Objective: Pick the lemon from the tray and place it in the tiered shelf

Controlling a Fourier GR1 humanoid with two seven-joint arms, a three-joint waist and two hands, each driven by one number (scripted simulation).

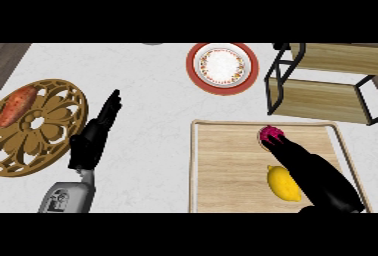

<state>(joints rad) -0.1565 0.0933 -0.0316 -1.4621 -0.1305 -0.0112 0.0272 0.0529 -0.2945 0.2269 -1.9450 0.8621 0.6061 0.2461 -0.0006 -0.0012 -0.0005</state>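
Observation:
A yellow lemon (282,183) lies on the wooden tray (229,165), toward its right side. My right hand (314,172) stretches over the tray just right of the lemon, fingers straight, its fingertips reaching a small magenta fruit (270,132) near the tray's far edge. The hand holds nothing. The tiered shelf (325,82), black frame with wooden boards, stands at the far right beyond the tray. My left hand (94,137) rests open on the counter left of the tray, fingers pointing away.
A round carved wooden trivet (44,127) at the left carries an orange sweet potato (16,106). A red-rimmed white plate (221,65) sits at the back, left of the shelf. White counter lies between trivet and tray.

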